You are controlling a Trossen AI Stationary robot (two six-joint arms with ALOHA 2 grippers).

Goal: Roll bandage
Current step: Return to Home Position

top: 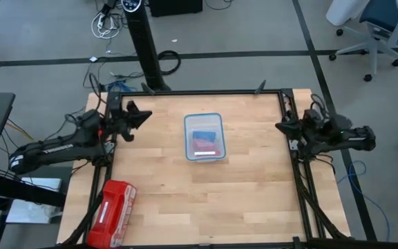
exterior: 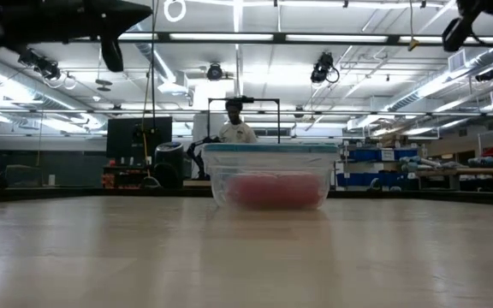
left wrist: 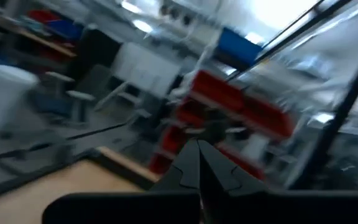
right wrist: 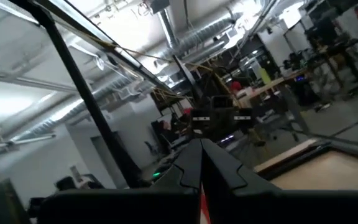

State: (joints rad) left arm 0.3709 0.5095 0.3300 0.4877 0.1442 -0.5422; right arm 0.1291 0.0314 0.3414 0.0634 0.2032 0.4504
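High view gives us the clearest layout: a clear rectangular plastic tub (top: 204, 137) with a pale blue lid sits at the middle of the light wooden table (top: 254, 187), lid on. Through the lid we make out the bright blue soft fabric bandage (top: 205, 135) in the far half of the tub, and a pink-red patch (top: 203, 146) just near of it. We cannot tell from above whether the two touch.

In the low view the tub (exterior: 270, 175) stands flat on the table. Only the pink-red mass (exterior: 272, 190) shows through its wall, and the blue band is not visible to us there. A person (exterior: 236, 128) stands in the room behind it.

The left gripper (top: 146, 116) hangs over the table's far left edge, well apart from the tub. Its wrist view shows the two dark fingers (left wrist: 185, 168) pressed together on nothing. The right gripper (top: 279, 126) sits at the right edge, likewise well clear, with its fingers (right wrist: 188, 165) closed and empty.

A red plastic-wrapped pack (top: 112, 213) lies at the near left corner of the table.
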